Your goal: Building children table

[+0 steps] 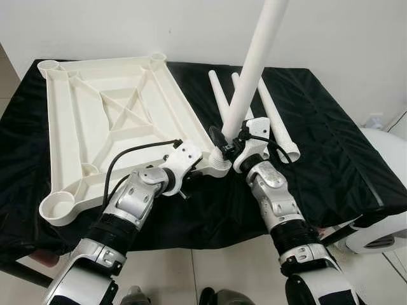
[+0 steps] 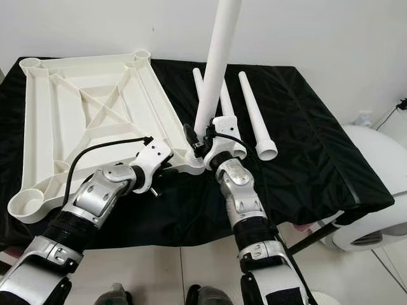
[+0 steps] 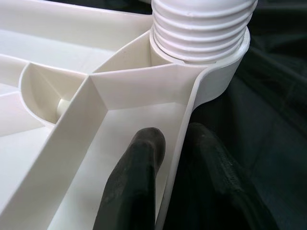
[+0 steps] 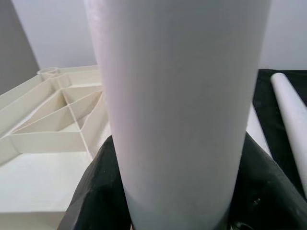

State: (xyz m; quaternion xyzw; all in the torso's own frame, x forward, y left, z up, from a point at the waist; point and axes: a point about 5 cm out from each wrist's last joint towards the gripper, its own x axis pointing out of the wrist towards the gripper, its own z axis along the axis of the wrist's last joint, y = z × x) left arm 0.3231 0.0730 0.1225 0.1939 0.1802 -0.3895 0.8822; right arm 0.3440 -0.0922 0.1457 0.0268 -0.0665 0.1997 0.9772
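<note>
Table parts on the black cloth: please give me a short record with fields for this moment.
tabletop: white tabletop lies underside up on black cloth
upright leg: table leg stands in near corner socket, threads visible
right gripper: shut on table leg
left gripper: shut on the tabletop's rim
spare legs: three spare legs lying on cloth

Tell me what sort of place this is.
Probably a plain room set up as an assembly spot: a work surface draped in black cloth against a bare white wall, an upturned white tabletop with loose table legs beside it, and pale floor tiles below.
</note>
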